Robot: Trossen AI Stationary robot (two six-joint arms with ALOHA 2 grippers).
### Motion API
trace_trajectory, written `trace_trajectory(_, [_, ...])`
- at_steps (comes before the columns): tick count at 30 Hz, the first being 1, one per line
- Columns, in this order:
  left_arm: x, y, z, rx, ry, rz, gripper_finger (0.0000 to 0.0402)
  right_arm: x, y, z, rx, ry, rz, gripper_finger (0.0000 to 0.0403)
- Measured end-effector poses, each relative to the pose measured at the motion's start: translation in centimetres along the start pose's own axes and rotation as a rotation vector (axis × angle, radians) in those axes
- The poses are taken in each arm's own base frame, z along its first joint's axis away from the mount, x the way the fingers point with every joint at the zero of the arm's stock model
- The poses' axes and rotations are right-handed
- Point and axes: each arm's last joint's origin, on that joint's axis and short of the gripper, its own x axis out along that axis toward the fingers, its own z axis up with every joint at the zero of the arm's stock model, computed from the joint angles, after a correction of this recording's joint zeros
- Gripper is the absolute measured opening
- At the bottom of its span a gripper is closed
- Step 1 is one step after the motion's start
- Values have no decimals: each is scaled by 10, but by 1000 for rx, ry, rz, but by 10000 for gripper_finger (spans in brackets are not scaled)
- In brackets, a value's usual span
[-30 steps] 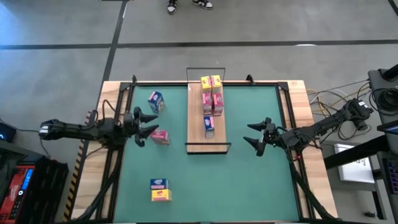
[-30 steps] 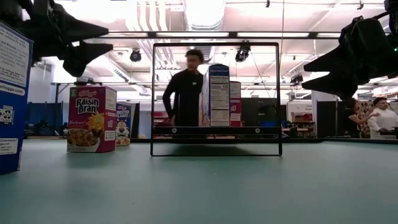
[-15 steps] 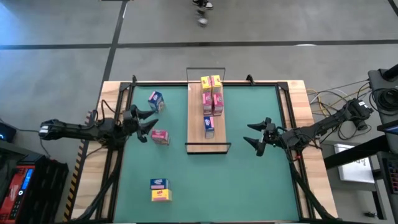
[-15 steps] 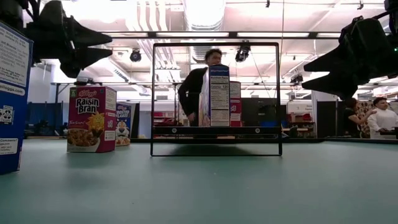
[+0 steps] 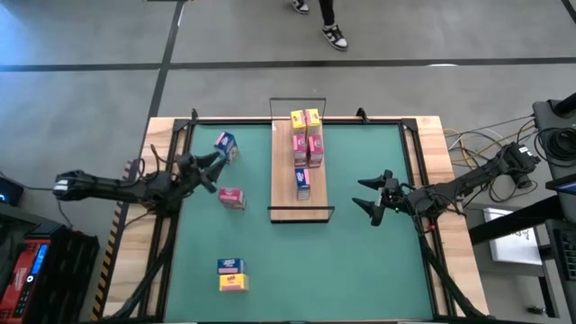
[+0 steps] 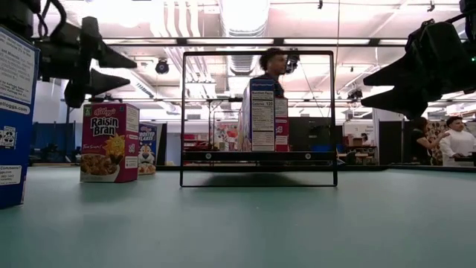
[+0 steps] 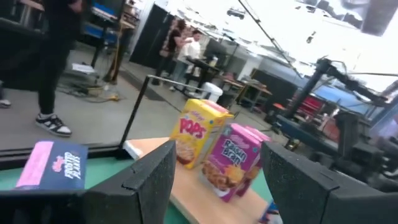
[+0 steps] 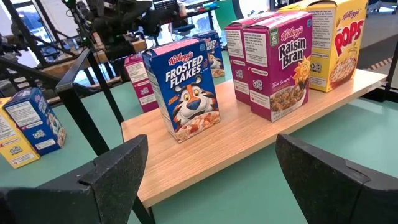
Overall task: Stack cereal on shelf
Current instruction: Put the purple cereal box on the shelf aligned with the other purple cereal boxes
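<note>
The shelf (image 5: 286, 193) is a wooden plank with black wire end frames, lying in the middle of the green table. On it stand cereal boxes: yellow Pops (image 5: 303, 118) at the far end, pink Raisin Bran (image 8: 273, 62) mid-plank, and blue Frosted Flakes (image 8: 186, 87) nearer. Loose cereal rests on the table: a blue box (image 5: 225, 145), a pink box (image 5: 231, 198), and a blue and yellow pair (image 5: 231, 274). My left gripper (image 5: 212, 173) hovers open between the loose blue and pink boxes. My right gripper (image 5: 371, 194) hovers open, to the right of the shelf.
Black rails (image 5: 409, 171) run along the table's left, right and far edges. A person (image 6: 269, 67) walks beyond the far edge. Cables and equipment (image 5: 549, 126) sit off the right side. Bare green surface (image 5: 360, 270) lies near the front right.
My left gripper has turned at the wrist, its fingers swinging toward the table's far edge and the loose blue box, while staying in place and open. The person behind the table has walked toward the right.
</note>
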Motion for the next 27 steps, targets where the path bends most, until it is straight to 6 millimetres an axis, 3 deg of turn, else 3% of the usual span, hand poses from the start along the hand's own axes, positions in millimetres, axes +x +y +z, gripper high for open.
trace_trajectory(12, [15,-17,9,43,-27,66,218,0,0,0,0,0,0,341])
trace_trajectory(27, [52,-59,35,182,285,412,218,0,0,0,0,0,0,341])
